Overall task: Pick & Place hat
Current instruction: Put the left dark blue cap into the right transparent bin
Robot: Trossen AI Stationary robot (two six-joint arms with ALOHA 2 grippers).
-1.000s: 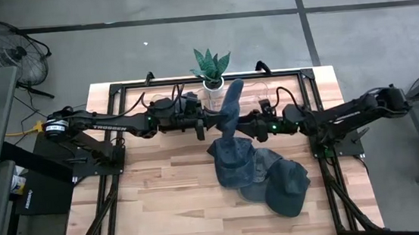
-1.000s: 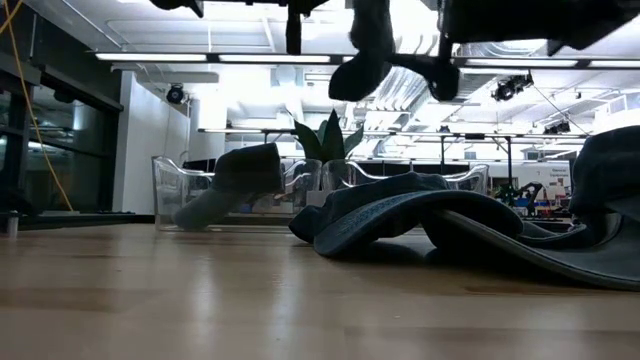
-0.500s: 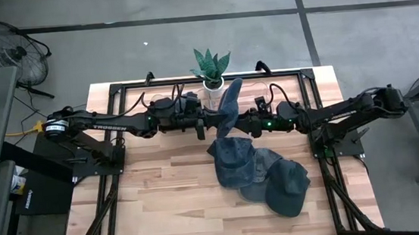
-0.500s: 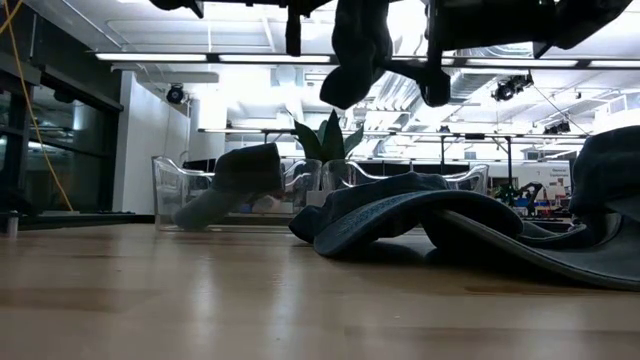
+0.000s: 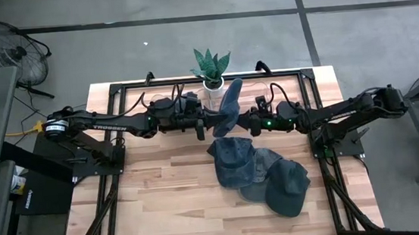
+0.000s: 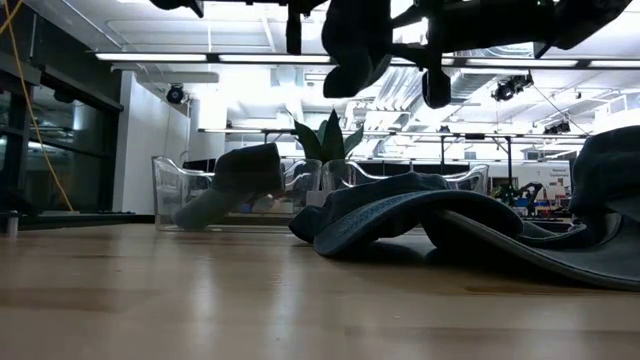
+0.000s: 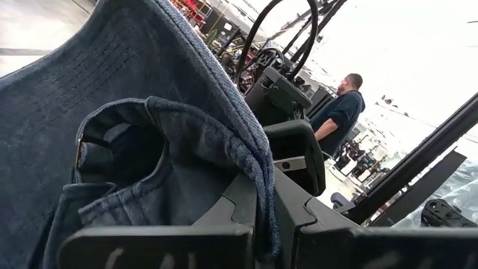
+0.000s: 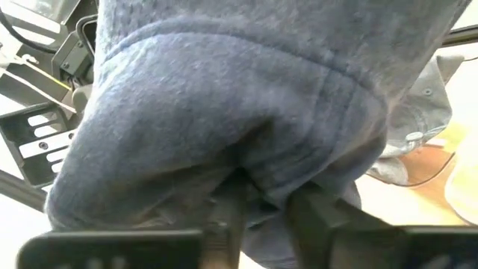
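A blue denim hat (image 5: 230, 104) hangs in the air over the table's far middle, held between my two arms. It fills the left wrist view (image 7: 149, 112) and the right wrist view (image 8: 224, 112), and shows at the top of the low view (image 6: 355, 40). My left gripper (image 5: 211, 122) reaches in level from the table's left and is shut on it. My right gripper (image 5: 244, 123) reaches in level from the right and is closing on its other side. My left gripper pinches a stitched edge of the hat (image 7: 258, 175) between its two fingers, coming level from the table's left. The hat stands up beyond the fingers, clear of the table. My right gripper is closing on a bunched fold of the hat's cloth (image 8: 261, 175) between its two fingers (image 8: 224, 217), coming level from the table's right. The hat is clear of the table.
More blue hats lie piled on the table nearer the front (image 5: 236, 162), (image 5: 285, 185). A potted plant (image 5: 211, 68) stands at the far edge. Beside it stands a clear bin (image 6: 190, 200) with a hat in it (image 6: 240, 172). A person (image 7: 340, 108) stands in the room beyond.
My right gripper has hardly moved, but has been closing on the hanging hat. The hat has stayed in the air between the two grippers. My left gripper has kept its hold.
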